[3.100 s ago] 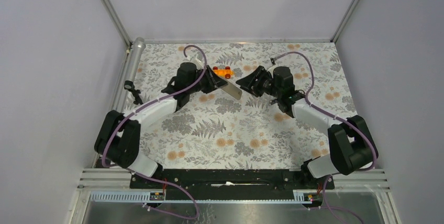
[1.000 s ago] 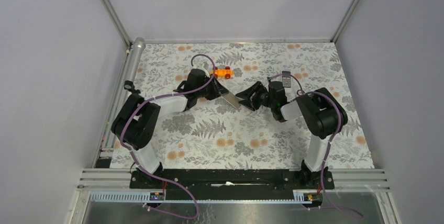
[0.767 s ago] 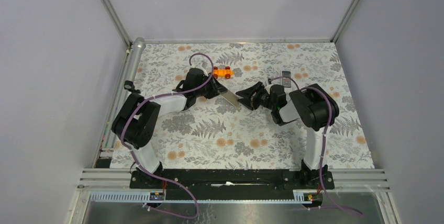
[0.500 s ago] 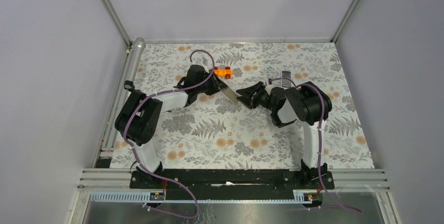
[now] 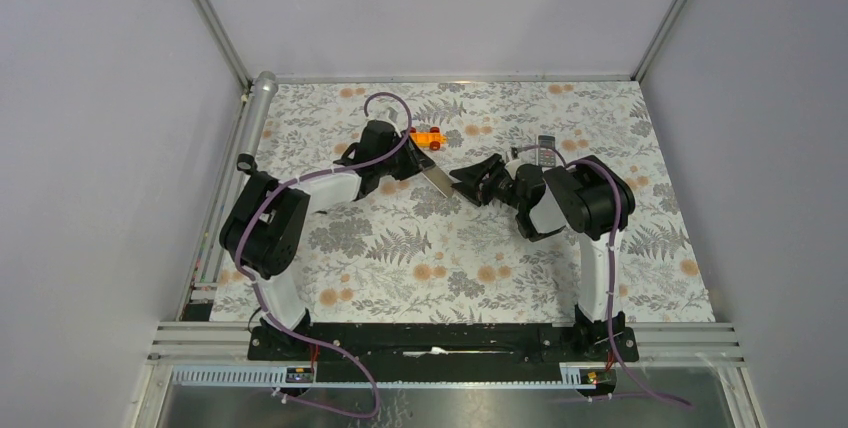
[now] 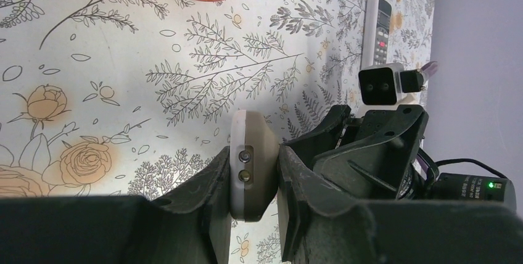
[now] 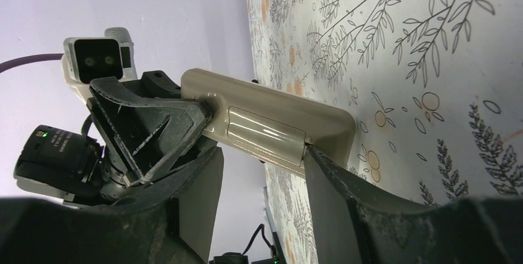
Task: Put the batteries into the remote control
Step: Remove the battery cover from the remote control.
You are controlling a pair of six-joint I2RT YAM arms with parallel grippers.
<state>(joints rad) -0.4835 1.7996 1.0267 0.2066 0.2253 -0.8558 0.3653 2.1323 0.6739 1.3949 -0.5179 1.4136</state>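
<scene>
**Remote control gripped by the left arm, right arm at its free end**

The left jaws are clenched on the remote control point(image 5: 438, 178), holding it over the middle of the flowered counter point(image 5: 400, 268), its free end slanting toward the right arm point(image 5: 585, 198). The right jaws stand spread apart at that free end and clamp nothing.

The top view gives only this layout, and the meeting of the jaws and the handset is too small there to read. The left wrist view shows the handset end-on, squeezed between the two dark fingers point(image 6: 210, 190), with two small round metal dots on its narrow end face. The right wrist view shows instead the grey-brown back with a raised rectangular cover panel. One right fingertip point(image 7: 311, 153) touches the handset's long edge just beside that panel.

An orange toy car point(image 5: 427, 136) with red wheels sits just behind the left jaws. A white remote point(image 5: 545, 145) lies behind the right arm, and the left wrist view shows it lengthwise.
</scene>
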